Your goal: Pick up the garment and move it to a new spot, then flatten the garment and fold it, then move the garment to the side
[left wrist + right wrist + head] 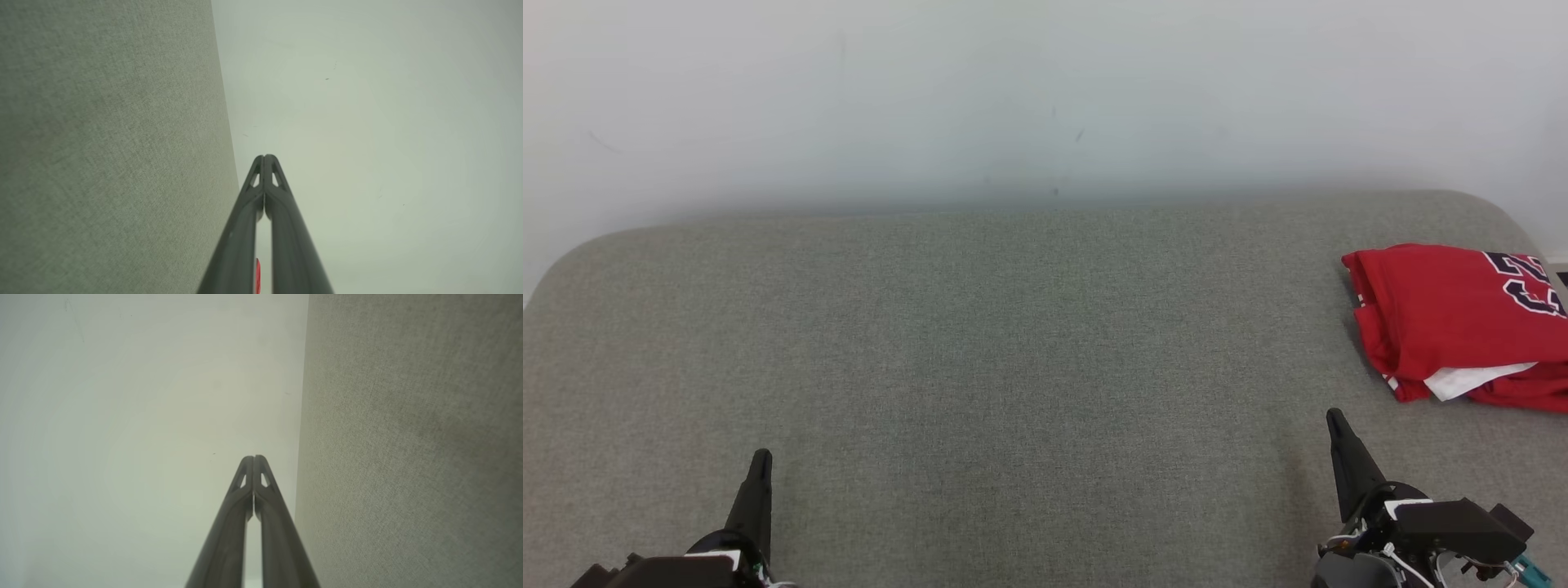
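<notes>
- The left gripper [760, 462], at the lower left of the head view, has its two dark fingers pressed tip to tip and holds nothing. Its wrist view confirms this.
- The right gripper [1336, 421], at the lower right, is likewise pinched together and empty, hanging just above the grey cushion [1013, 367].
- The garment [1445, 318], red, lies in a folded bundle at the right edge of the head view, up and to the right of the right gripper and apart from it.
- Judged from how it lies, it looks already folded and set aside. Any further reach could undo that.
- Risk: with the fingers together, a move toward the bundle would push it, not grasp it. That could open the layers or slide it off the cushion's rounded right end.
- Risk: a pinch on the top layer alone would lift one flap and spoil the fold.
- Hidden: the garment's right part is cut off by the frame, so how close it lies to the cushion's edge cannot be told.
- A white patch [1474, 378] sticks out at its lower edge. Whether it is a label or lining is unclear.
- The dark number print [1531, 282] is partly cut off.
- A red sliver [258, 275] shows between the left fingers. What it is cannot be told.
</notes>
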Tool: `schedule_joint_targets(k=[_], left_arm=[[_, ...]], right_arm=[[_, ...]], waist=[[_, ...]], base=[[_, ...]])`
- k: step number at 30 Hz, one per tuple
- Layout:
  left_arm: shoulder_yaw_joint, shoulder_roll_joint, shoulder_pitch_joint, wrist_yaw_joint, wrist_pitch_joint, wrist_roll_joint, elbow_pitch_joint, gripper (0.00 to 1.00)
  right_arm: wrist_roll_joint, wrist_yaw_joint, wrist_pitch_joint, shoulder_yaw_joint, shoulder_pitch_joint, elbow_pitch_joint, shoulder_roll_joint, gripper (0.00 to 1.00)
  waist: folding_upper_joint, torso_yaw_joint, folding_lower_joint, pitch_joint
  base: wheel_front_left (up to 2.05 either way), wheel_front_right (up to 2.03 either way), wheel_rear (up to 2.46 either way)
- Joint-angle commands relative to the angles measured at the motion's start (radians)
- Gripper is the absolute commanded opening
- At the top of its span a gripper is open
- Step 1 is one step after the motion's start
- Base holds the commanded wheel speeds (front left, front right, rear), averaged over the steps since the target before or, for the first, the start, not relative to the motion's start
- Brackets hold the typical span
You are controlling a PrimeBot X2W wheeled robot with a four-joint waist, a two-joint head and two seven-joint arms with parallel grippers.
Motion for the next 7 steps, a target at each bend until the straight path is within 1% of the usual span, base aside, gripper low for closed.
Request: schedule_joint_targets(k=[1,7], left_arm=[[0.002,0.001,-0.01,-0.001,0.0,-0.004,0.0,0.0],[0.002,0.001,-0.01,-0.001,0.0,-0.004,0.0,0.0]], right_arm=[[0.002,0.001,0.003,0.0,-0.005,-0.002,0.001,0.0],[0.002,0.001,0.003,0.0,-0.005,-0.002,0.001,0.0]], waist=[[-0.0001,0.0,0.0,0.0],[-0.0001,0.0,0.0,0.0]], base=[[0.0,0.0,0.0],[0.0,0.0,0.0]])
